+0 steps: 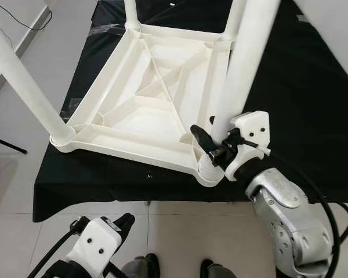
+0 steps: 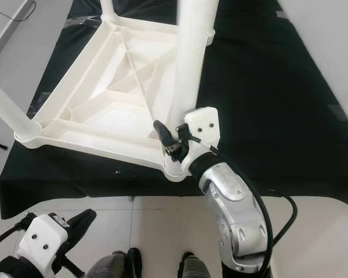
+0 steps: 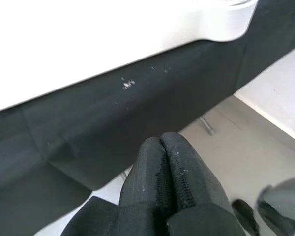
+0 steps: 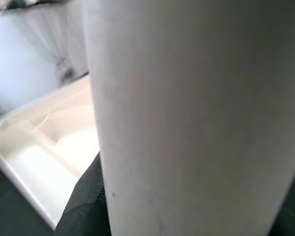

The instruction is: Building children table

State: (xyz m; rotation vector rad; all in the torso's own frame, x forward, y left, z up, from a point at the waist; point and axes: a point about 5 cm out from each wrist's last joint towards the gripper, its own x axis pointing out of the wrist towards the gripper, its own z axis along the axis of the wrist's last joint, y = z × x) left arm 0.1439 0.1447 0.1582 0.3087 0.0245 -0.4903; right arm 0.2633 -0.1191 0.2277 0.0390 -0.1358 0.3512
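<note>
The right gripper (image 1: pixel 211 142) has its black fingers (image 1: pixel 200 136) closed around the white leg (image 1: pixel 243 63) just above its socket, at the near right corner of the upturned tabletop (image 1: pixel 145 110). The leg's long axis runs upright, pointing up toward the camera. The tabletop lies underside up on the black cloth (image 1: pixel 301 104) near its front edge. The left gripper (image 3: pixel 169 169) hangs low before the cloth, fingers pressed together, empty.

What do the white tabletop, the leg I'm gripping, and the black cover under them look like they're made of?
Tabletop: likely moulded plastic, matte off-white, with ribbed underside. Leg in the right claw: apparently the same plastic, a smooth tube. Cover: probably thin woven fabric, draping over the edge with creases.
</note>
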